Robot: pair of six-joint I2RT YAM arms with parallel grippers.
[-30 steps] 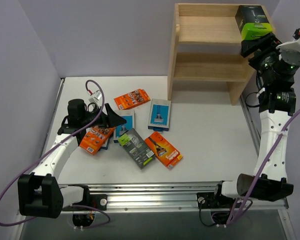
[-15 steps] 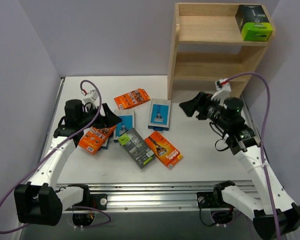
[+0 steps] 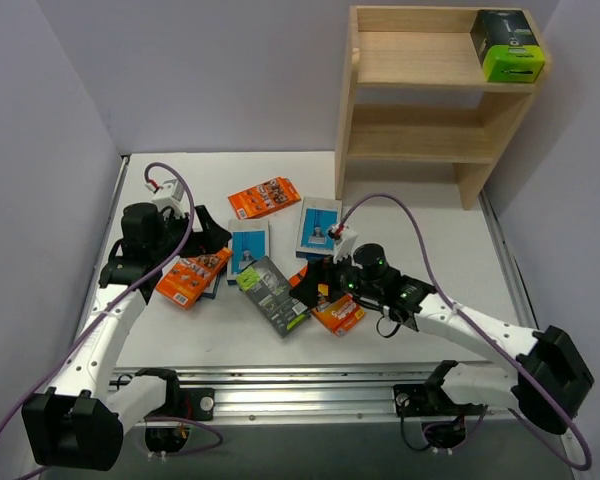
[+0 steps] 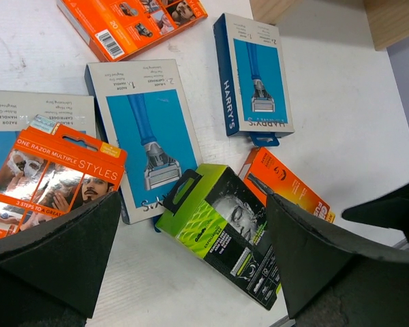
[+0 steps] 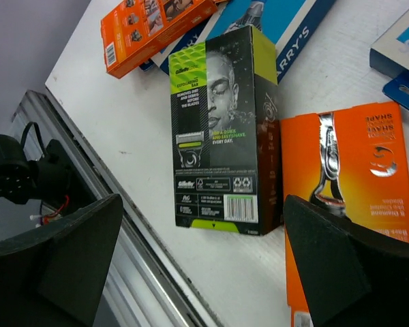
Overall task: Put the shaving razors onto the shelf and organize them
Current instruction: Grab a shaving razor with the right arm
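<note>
Top external: one black, lime-ended box (image 3: 510, 45) is set on the light wooden two-tier shelf (image 3: 420, 140). Seven orange, blue and black packs (image 3: 265, 197) are left on the tabletop (image 3: 430, 230). The left end effector (image 3: 208, 236) and right end effector (image 3: 315, 283) are spread wide, empty.

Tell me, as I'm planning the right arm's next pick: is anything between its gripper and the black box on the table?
Nothing visible does. The right gripper is open and looks straight onto the black box, with nothing lying over it. An orange pack lies close against the box's side on the table and could crowd the grasp there.
</note>
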